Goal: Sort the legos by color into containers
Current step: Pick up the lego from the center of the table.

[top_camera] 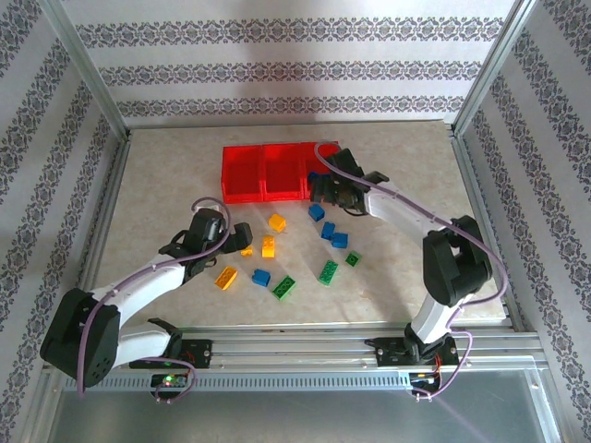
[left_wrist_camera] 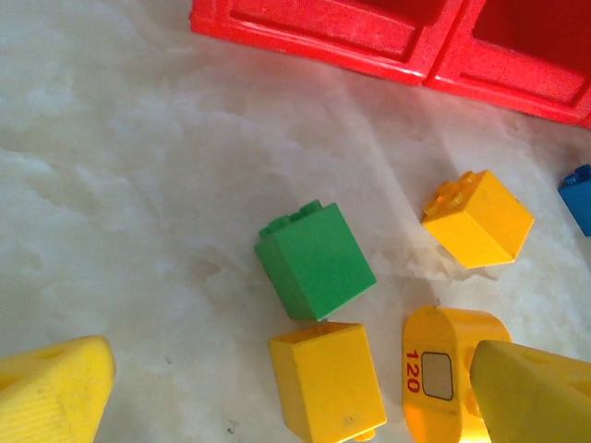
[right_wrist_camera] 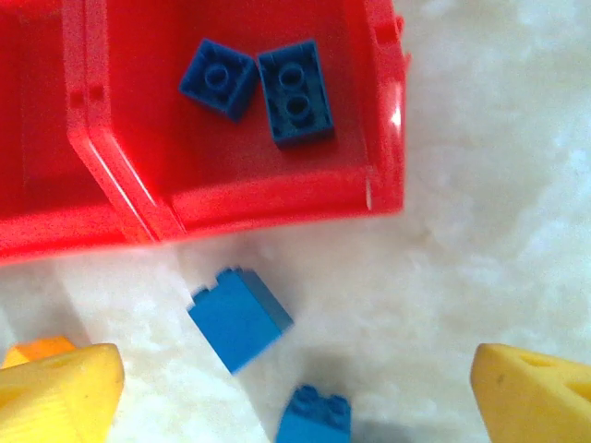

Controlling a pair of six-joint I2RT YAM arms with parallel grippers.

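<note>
While agape, right pincer (right_wrist_camera: 297,392) beside bins (right_wrist_camera: 277,205)

Bright red plastic bins (top_camera: 245,196); pale cream, marbled surface (top_camera: 166,185). A blue studded brick (right_wrist_camera: 238,318), a green studded brick (left_wrist_camera: 314,260), a yellow-orange studded brick (left_wrist_camera: 477,219). Pale striped wallpaper (top_camera: 277,69) carries dark floral bands.

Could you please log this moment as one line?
left gripper open over yellow plastic brick | right gripper open before right-end red plastic bin | two blue studded plastic bricks inside that bin
</note>
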